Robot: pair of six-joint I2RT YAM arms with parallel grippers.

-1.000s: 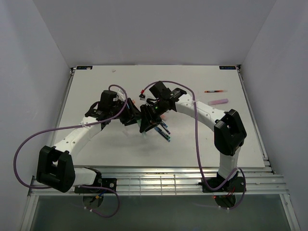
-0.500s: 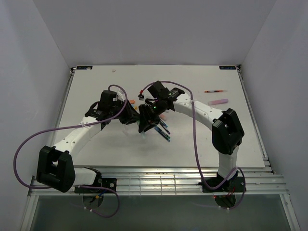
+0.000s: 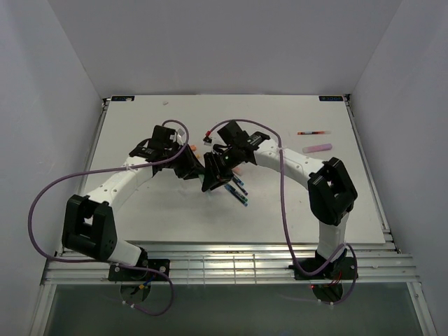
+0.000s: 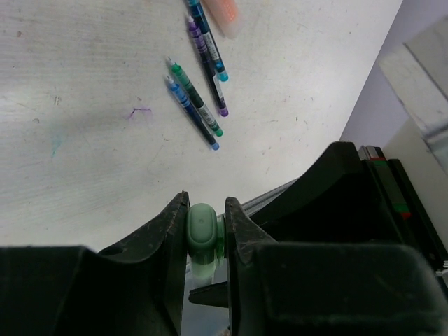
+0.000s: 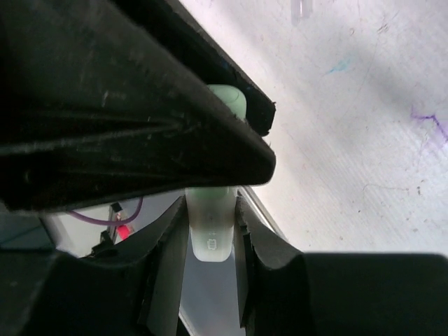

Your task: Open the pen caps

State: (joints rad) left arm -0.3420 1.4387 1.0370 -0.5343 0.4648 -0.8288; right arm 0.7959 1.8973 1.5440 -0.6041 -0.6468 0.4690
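Top view first: the 2 arms meet over the middle of the white table point(image 3: 140, 126). The left gripper point(image 3: 189, 166) and right gripper point(image 3: 212, 175) are nose to nose, basically touching. What sits between them is too small to make out from up here. A bunch of thin pens point(image 3: 239, 190) lies on the table just beside the right gripper. A pink highlighter point(image 3: 316, 148) and 1 more thin pen point(image 3: 313, 132) sit well apart, over on the right side.

Left wrist cam: the left gripper's fingers point(image 4: 171, 231) are pinched on the green cap point(image 4: 203, 231), its rounded end poking out between them. A paler green bit continues below it. Whether the cap has come off the body, can't tell. On the table beyond, 4 thin pens lie side by side, and an orange highlighter point(image 4: 222, 14) is near the top edge.

Right wrist cam: the right gripper's fingers point(image 5: 168, 252) are clamped on the pale green highlighter barrel point(image 5: 210, 238). The left gripper's black body fills the upper left, with the green cap peeking out beside it.
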